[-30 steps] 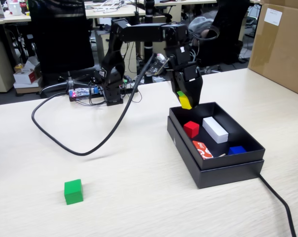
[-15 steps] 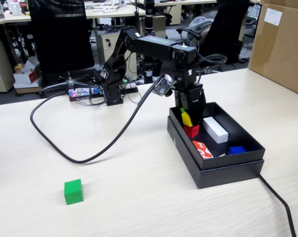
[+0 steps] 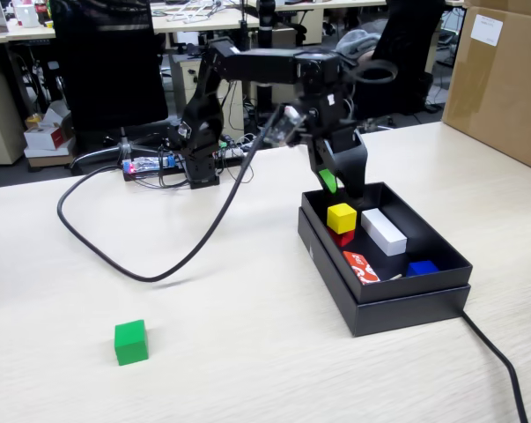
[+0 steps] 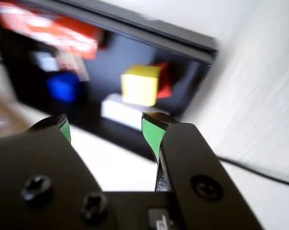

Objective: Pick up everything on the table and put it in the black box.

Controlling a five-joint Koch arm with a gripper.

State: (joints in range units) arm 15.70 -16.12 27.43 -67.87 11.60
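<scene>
A black robot arm reaches from the back of a light beige wood-grain table point(image 3: 247, 352) toward a shallow black box point(image 3: 397, 304) on the right side of the fixed view. Its gripper point(image 3: 337, 183) hangs above the box's far left corner with its 2 jaws spread apart and nothing between them; the wrist view point(image 4: 108, 129) shows the same, with green pads on the inner faces of the jaws and clear space between. Inside the box, a yellow cube point(image 3: 341, 218) sits on top of a red cube point(image 3: 340, 237), which peeks out beneath it. In the wrist view the yellow cube point(image 4: 140, 85) is sharp enough to make out, with the red cube point(image 4: 164, 80) showing beside and behind it, though the rest is blurred. Just to the right of the stacked cubes in the fixed view lies a long white block point(image 3: 383, 231). Nearer the camera inside the box are a flat red-and-white card point(image 3: 360, 266) and a small blue object point(image 3: 421, 267). A green cube point(image 3: 130, 341) sits alone on the table, well apart from the box, toward the lower left. A thick black cable point(image 3: 159, 264) loops across the tabletop. A large brown cardboard carton point(image 3: 498, 79) stands at the far right.
</scene>
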